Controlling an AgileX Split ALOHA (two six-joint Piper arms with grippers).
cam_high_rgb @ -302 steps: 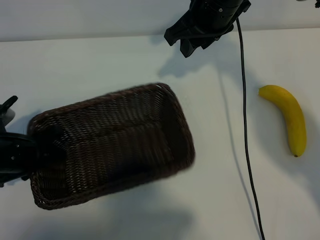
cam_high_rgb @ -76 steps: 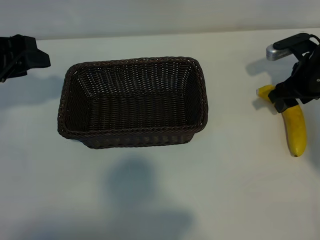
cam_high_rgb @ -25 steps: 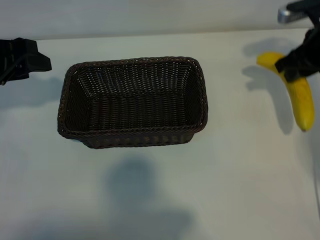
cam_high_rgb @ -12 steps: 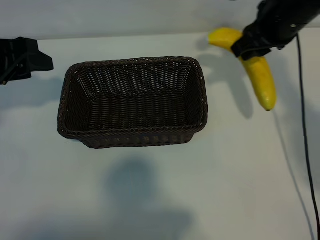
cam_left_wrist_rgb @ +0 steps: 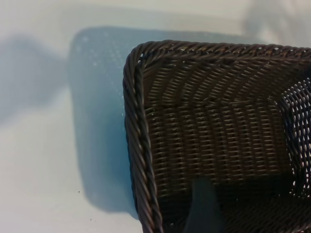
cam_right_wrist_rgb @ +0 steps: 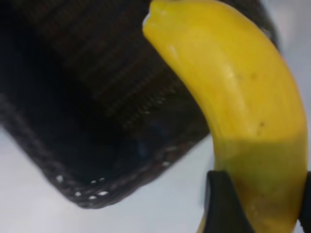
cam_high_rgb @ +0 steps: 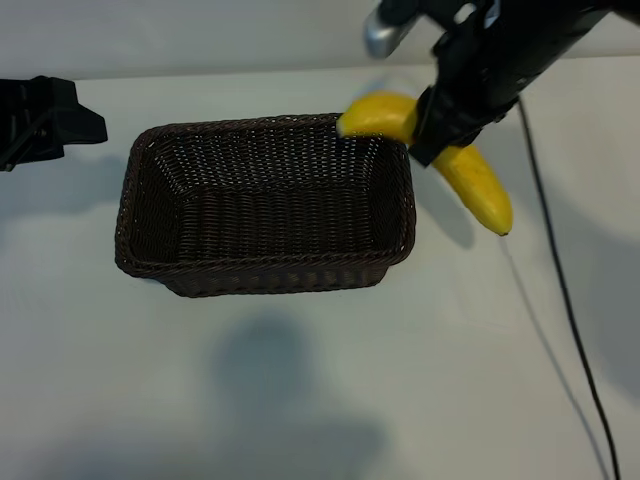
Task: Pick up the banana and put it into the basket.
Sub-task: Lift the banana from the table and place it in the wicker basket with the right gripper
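A: We see the right gripper (cam_high_rgb: pixel 432 128) clamped on the banana (cam_high_rgb: pixel 478 188) above the basket's (cam_high_rgb: pixel 262 270) right rim.

B: Slanted, dark tip low and outward (left gripper (cam_high_rgb: pixel 45 122) open, parked apart).

Plain white table (cam_high_rgb: pixel 300 400) under soft, shadow-casting light.

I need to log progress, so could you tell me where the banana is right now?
In the exterior view the banana hangs in the right gripper, above the basket's far right corner, one end over the rim.
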